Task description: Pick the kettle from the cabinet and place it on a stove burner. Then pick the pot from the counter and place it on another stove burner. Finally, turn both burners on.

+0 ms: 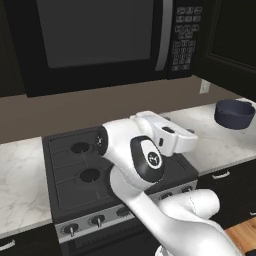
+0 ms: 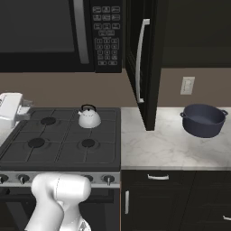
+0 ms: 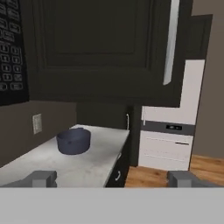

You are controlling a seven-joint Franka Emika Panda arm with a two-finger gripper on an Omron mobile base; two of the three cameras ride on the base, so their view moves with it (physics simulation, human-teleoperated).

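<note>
Kettle [image 2: 89,117] sits on a rear stove burner; we see end effector [image 3: 113,178] fingers apart, facing the tabletop [image 3: 87,162] pot [image 3: 73,141].

- Kettle [image 2: 89,117] sits on the stove's back right burner [image 2: 90,118].
- Pot [image 2: 204,120] sits on the counter [image 2: 158,149], right of the open cabinet door [image 2: 143,63], toward the back edge.

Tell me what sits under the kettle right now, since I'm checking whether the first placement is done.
The kettle stands on the black grate of the stove, over its rear right burner. That burner head is covered by the kettle's base, so it cannot be seen.
</note>
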